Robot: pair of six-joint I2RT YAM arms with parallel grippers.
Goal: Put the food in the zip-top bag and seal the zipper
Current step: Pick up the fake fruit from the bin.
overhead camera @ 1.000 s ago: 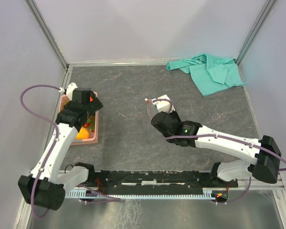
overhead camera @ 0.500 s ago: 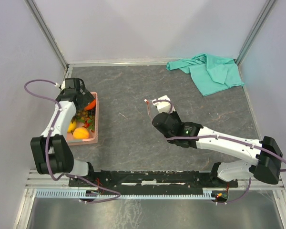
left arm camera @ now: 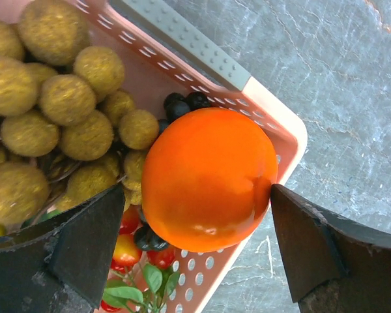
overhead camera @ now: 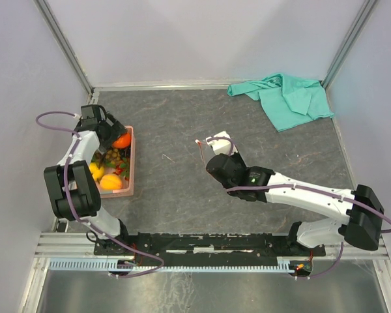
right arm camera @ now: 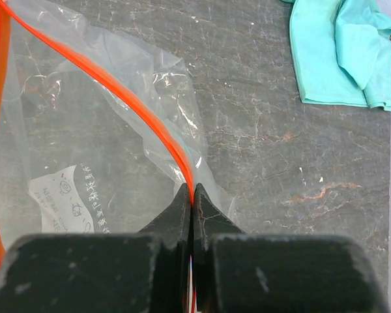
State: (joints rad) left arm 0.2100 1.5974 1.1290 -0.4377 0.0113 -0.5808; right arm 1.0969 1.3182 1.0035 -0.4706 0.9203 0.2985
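Observation:
The orange [left arm camera: 208, 176] lies in the far corner of the pink basket [overhead camera: 131, 175], beside brown berries [left arm camera: 58, 98] and dark grapes [left arm camera: 182, 103]. My left gripper [left arm camera: 199, 199] is open around the orange: the right finger touches it, the left finger stands a little off. In the top view the orange [overhead camera: 122, 140] shows at the gripper [overhead camera: 116, 137]. A lemon [overhead camera: 96, 171] and a yellow-orange fruit [overhead camera: 111, 182] lie nearer in the basket. My right gripper [right arm camera: 193, 192] is shut on the zipper [right arm camera: 117, 91] of the empty zip-top bag [right arm camera: 85, 150], held mid-table [overhead camera: 208, 145].
A teal cloth [overhead camera: 287, 98] lies crumpled at the back right and also shows in the right wrist view [right arm camera: 339, 52]. Small red fruits with green leaves [left arm camera: 127, 251] lie under the orange. Side walls stand close beside the basket.
My left arm has swung from above the basket's middle to its far corner and come down around the orange. The right arm and bag have barely moved.

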